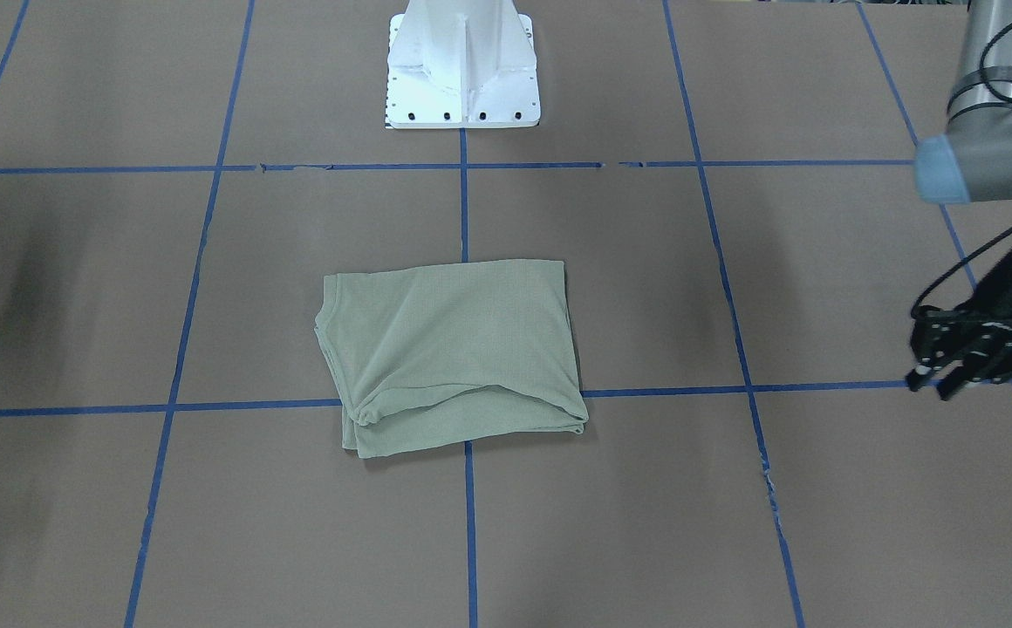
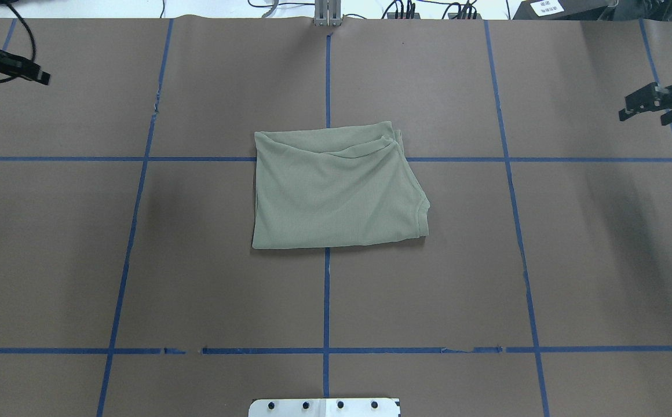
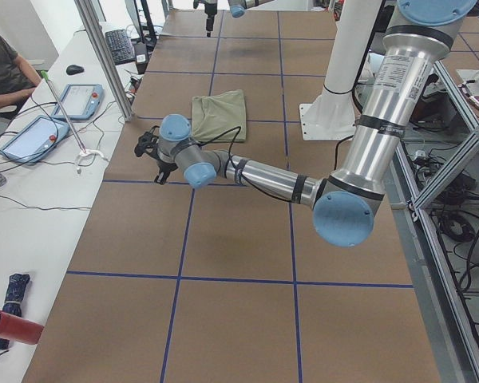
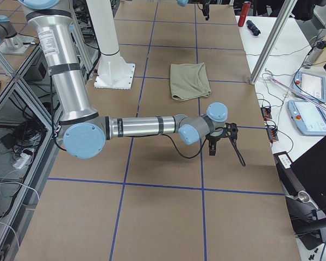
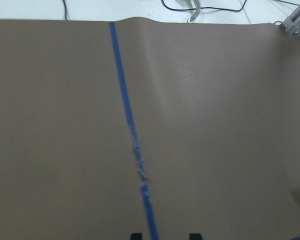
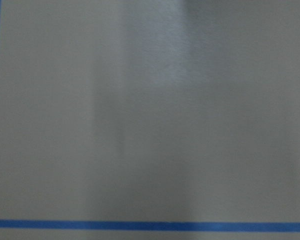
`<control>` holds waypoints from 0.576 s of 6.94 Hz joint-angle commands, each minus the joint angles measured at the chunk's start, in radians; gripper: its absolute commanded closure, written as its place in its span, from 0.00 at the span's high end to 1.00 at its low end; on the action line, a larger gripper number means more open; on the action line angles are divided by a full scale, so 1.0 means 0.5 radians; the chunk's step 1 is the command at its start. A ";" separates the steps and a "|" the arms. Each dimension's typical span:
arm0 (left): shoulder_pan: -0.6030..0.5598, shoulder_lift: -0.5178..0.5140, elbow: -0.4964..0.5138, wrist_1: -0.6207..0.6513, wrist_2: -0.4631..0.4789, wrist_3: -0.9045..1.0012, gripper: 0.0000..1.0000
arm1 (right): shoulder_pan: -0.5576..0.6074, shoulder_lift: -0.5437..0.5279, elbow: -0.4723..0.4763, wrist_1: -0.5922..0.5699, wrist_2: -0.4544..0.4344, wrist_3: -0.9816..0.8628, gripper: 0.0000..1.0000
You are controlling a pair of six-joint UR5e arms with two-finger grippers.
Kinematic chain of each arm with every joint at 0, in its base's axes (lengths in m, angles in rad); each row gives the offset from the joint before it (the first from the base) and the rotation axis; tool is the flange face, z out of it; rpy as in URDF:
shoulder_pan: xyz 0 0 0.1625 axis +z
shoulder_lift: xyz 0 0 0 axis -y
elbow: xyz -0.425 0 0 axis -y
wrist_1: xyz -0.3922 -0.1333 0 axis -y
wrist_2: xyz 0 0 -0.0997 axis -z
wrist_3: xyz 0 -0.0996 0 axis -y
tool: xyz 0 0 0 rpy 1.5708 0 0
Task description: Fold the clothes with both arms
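The sage-green shirt point(image 2: 336, 188) lies folded into a rough rectangle at the table's middle, with layered edges along its far side point(image 1: 458, 353); it also shows in the side views point(image 3: 220, 113) point(image 4: 190, 80). Nothing touches it. My left gripper point(image 1: 929, 385) hovers far out at the table's left end point(image 2: 37, 74), open and empty; its fingertips point(image 5: 135, 235) stand apart over bare brown paper. At the opposite end hangs my right gripper point(image 2: 643, 117), open with nothing in it point(image 4: 220, 145). The right wrist view holds only blurred paper and blue tape.
The white pedestal base point(image 1: 462, 78) stands behind the shirt on the robot's side. Blue tape lines point(image 2: 327, 289) grid the brown paper. Beyond the far edge, a white desk holds tablets point(image 3: 80, 100) and cables, and a seated person point(image 3: 4, 68) is there. A metal post point(image 3: 104, 60) rises at that edge.
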 commanded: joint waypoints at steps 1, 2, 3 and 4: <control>-0.395 0.026 0.014 0.485 -0.048 0.747 0.43 | 0.210 -0.137 0.007 -0.134 0.064 -0.438 1.00; -0.478 0.041 0.023 0.635 -0.076 0.835 0.46 | 0.274 -0.131 0.010 -0.268 0.064 -0.561 1.00; -0.543 0.057 0.023 0.716 -0.131 0.836 0.47 | 0.351 -0.116 0.013 -0.458 0.064 -0.711 1.00; -0.604 0.060 0.020 0.786 -0.155 0.836 0.47 | 0.391 -0.110 0.077 -0.633 0.052 -0.819 1.00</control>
